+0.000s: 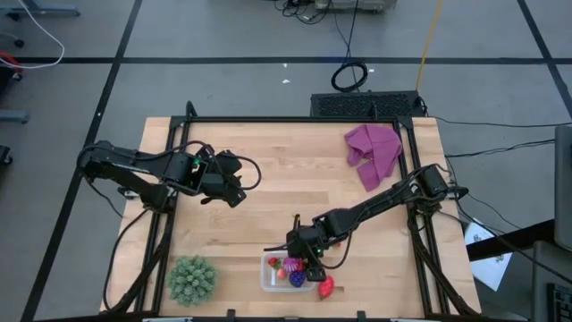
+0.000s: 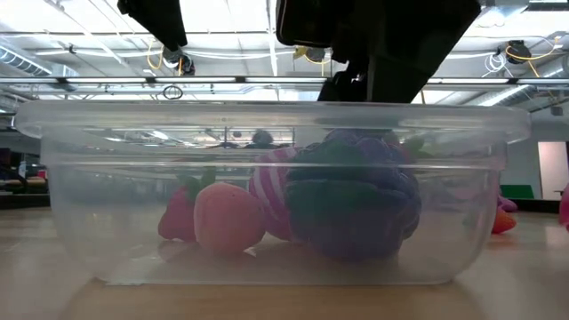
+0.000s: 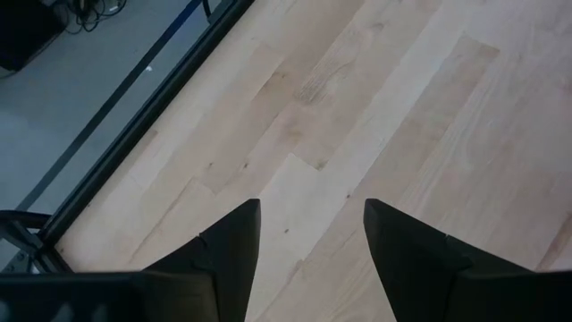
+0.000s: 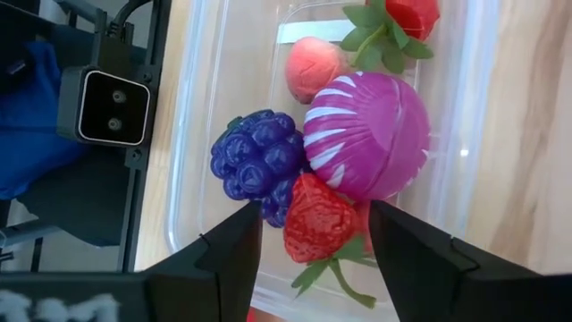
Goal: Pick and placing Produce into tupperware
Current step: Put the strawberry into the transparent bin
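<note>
Pale wooden tabletop (image 1: 295,179) is seen beneath both arms. At its six o'clock edge, the right claw (image 4: 315,237) is held spread above the small clear plastic tupperware (image 1: 268,279), where a red strawberry (image 4: 319,219), magenta ball (image 4: 366,134) and purple grape bunch (image 4: 253,161) are gathered. At nine o'clock, the left claw (image 3: 311,234) is spread, empty.

The tupperware (image 1: 284,275) sits at the table's (image 1: 268,170) front edge, fruit inside; spiky ball (image 1: 191,278) left, one strawberry (image 1: 326,286) right, cloth (image 1: 374,152) behind.
</note>
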Motion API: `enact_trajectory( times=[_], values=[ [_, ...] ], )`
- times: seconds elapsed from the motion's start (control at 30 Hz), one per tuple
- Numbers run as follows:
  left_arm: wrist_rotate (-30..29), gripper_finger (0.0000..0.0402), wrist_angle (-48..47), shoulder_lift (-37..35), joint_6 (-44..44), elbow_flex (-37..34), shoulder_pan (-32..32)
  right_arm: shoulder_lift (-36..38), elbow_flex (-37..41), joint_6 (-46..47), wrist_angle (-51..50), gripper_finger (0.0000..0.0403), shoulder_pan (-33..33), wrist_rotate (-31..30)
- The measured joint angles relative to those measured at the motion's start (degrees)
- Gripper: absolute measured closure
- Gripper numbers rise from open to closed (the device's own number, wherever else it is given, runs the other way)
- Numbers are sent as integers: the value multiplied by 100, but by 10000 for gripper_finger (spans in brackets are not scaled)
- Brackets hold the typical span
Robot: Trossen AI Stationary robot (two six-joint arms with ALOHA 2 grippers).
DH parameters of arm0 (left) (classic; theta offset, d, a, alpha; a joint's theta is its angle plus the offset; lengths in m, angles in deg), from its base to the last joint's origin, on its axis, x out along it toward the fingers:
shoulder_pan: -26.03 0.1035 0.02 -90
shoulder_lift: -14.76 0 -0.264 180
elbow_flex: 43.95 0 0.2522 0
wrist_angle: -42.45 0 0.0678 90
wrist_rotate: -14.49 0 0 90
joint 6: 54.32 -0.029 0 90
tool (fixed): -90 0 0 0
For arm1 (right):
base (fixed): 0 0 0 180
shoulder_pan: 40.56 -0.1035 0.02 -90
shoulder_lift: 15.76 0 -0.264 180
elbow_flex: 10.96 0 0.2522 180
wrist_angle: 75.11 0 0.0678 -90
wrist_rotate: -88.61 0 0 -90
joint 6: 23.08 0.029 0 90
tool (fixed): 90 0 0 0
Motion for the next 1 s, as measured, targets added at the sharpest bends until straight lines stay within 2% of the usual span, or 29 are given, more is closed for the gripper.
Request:
enact_trajectory(
  times=[0.3,0.57,0.8,1.0],
  values=[
    [2,195,0,-2,0,-2,0,566,-98,-191,-352,205,276,-3],
    [52,195,-2,0,-4,-2,0,860,112,421,-2304,205,201,-327],
    [50,195,0,0,-13,-2,0,855,815,872,-2308,204,225,-314],
    [50,195,2,-1,-1,-2,0,857,1294,985,-1938,204,358,-304]
  ],
)
